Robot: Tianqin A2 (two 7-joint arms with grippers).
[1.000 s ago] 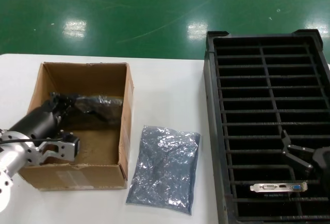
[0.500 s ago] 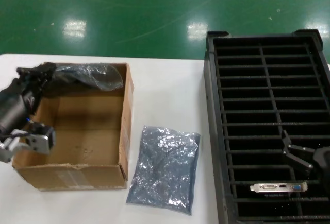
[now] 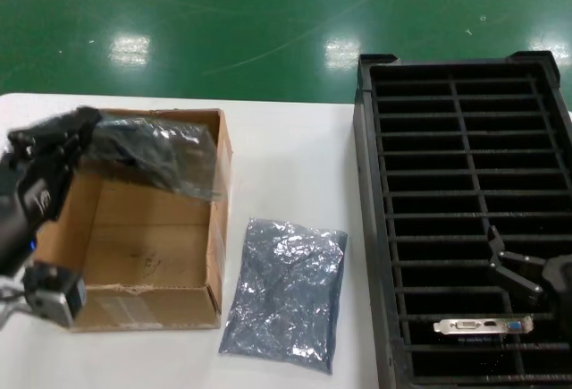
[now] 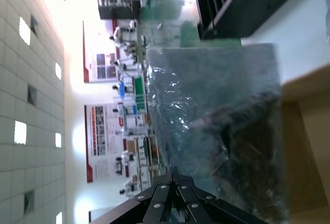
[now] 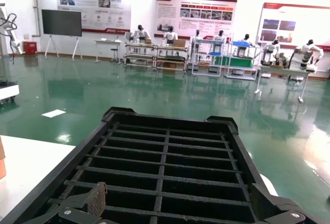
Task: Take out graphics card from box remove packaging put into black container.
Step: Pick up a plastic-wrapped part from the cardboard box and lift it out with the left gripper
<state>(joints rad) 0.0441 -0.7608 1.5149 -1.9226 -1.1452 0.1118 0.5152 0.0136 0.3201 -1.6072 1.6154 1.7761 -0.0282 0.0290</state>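
Observation:
My left gripper (image 3: pixel 83 128) is shut on one end of the packaging (image 3: pixel 159 152), a crinkled silver-grey bag held in the air over the far part of the brown box (image 3: pixel 217 228). A dark graphics card (image 4: pixel 247 131) shows through the bag (image 4: pixel 206 105), whose edge is pinched between the closed fingertips of the left gripper (image 4: pixel 173 172). My right gripper (image 3: pixel 520 271) stands open over the near part of the black container (image 3: pixel 366 183). In the right wrist view, the right gripper (image 5: pixel 180 203) holds nothing above the slots (image 5: pixel 165 157).
A flat second bag (image 3: pixel 286 291) lies on the white table between box and crate. A card's silver bracket (image 3: pixel 483 325) sticks up from a near slot of the crate. The box floor (image 3: pixel 134 246) is bare. The green floor lies beyond the table's far edge.
My left gripper has risen out of the box, carrying the bagged card from the box floor to above its far wall. The right arm has not moved.

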